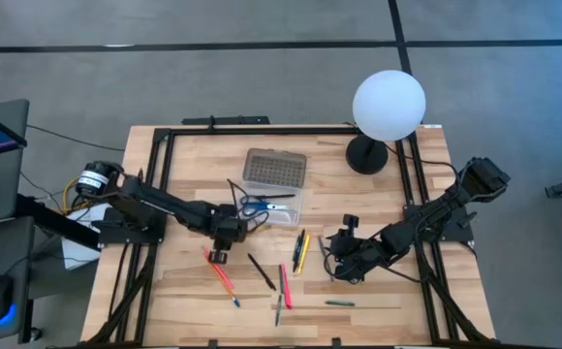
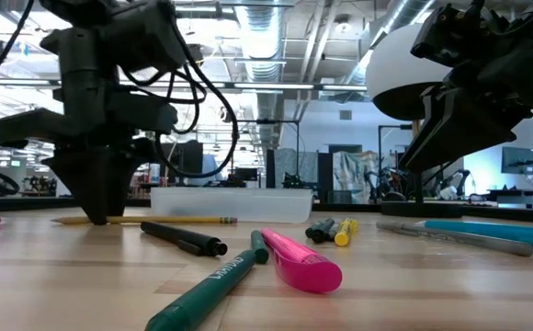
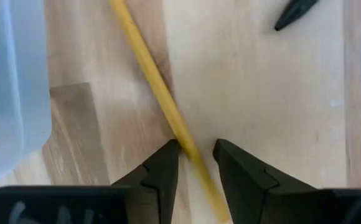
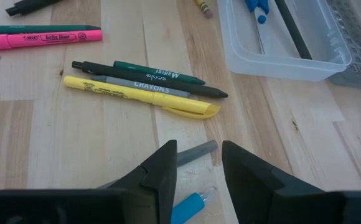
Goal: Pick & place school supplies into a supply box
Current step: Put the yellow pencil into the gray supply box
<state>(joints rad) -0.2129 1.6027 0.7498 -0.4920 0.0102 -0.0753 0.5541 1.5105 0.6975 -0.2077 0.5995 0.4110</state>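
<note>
The supply box (image 1: 283, 204) is a clear tray with its gridded lid (image 1: 274, 168) open toward the far edge, and blue scissors (image 1: 257, 206) lie inside. Pens and markers are scattered on the wood nearer than the box: a yellow pencil (image 3: 152, 74), a pink highlighter (image 2: 299, 259), a green marker (image 2: 216, 280) and a black pen (image 2: 182, 239). My left gripper (image 3: 196, 155) is open and points down at the table, with one finger on each side of the yellow pencil. My right gripper (image 4: 199, 155) is open and raised above a grey marker (image 4: 193, 152) and a blue pen (image 4: 190, 205). My left gripper comes from above with its fingers across the yellow pencil, which lies flat on the table. One fingertip (image 3: 168, 155) sits right against the pencil's side (image 3: 182, 138). I cannot tell whether it touches.
A lamp with a white globe (image 1: 389, 105) and a black base (image 1: 366, 155) stands at the far right of the table. A yellow highlighter, a crayon and a green pen (image 4: 149, 81) lie together between the right gripper and the box. Black frame rails (image 1: 160, 184) run along the table's sides.
</note>
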